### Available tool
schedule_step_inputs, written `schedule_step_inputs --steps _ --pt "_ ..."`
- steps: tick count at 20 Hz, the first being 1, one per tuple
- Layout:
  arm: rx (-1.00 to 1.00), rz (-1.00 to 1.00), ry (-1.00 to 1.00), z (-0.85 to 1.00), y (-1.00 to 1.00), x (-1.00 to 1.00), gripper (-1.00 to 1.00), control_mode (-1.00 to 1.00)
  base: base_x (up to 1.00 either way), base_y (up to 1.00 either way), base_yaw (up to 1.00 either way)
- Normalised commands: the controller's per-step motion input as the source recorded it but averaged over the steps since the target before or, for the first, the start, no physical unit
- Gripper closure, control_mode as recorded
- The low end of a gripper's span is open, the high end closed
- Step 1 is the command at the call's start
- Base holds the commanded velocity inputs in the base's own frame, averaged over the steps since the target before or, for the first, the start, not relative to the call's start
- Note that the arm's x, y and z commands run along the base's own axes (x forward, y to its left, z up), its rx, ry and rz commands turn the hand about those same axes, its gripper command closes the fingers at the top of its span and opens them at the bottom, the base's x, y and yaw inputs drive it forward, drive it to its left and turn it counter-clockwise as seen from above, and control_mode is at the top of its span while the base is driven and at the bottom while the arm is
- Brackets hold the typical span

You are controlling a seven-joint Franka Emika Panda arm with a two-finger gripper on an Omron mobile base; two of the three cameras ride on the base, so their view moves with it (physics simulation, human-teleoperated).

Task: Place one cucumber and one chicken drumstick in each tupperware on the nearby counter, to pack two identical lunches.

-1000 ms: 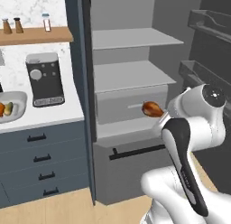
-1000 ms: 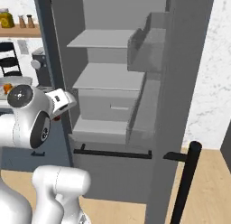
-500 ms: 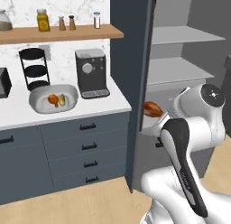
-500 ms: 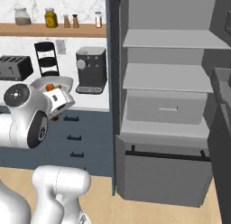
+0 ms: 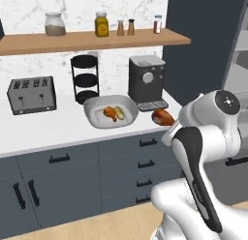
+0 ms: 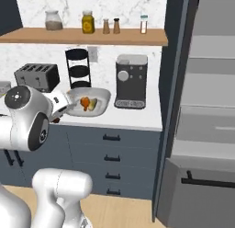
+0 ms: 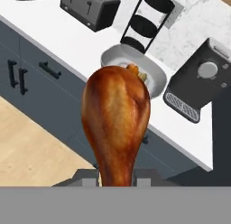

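Hand view: the hand (image 7: pixel 117 180) is clamped on the thin bone end of a glossy orange-brown chicken drumstick (image 7: pixel 116 126), carried over the white counter (image 5: pixel 58 127) edge. Beyond sits the light-grey rounded tupperware (image 5: pixel 93 111), already holding food beside the black coffee machine (image 5: pixel 145 82). With so slim a grip, the meat could swing loose or clip the rim.

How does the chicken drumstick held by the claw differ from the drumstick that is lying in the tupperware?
The held chicken drumstick hangs in the air in front of the counter, gripped at its bone end by the claw; the drumstick in the tupperware rests inside the tupperware. The held one has nothing beside it, while the other lies next to a greenish piece. Both are glossy orange-brown.
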Motion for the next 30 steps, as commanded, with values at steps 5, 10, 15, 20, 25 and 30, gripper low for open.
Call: schedule_step_inputs --steps 5,10,15,20,25,30 --pt "0.00 0.00 0.00 0.00 0.00 0.00 1.00 1.00 0.21 1.00 0.00" --pt "0.00 0.00 0.00 0.00 0.00 0.00 1.00 1.00 0.36 1.00 0.00" --pt "0.00 0.00 0.00 0.00 0.00 0.00 1.00 1.00 0.66 1.00 0.00" --pt "0.00 0.00 0.00 0.00 0.00 0.00 1.00 1.00 0.76 1.00 -0.02" --pt "0.00 0.00 0.00 0.00 0.00 0.00 1.00 1.00 0.75 1.00 -0.04" --pt "-0.12 -0.04 0.11 -0.36 0.55 0.37 1.00 -1.00 0.29 0.40 -0.02"
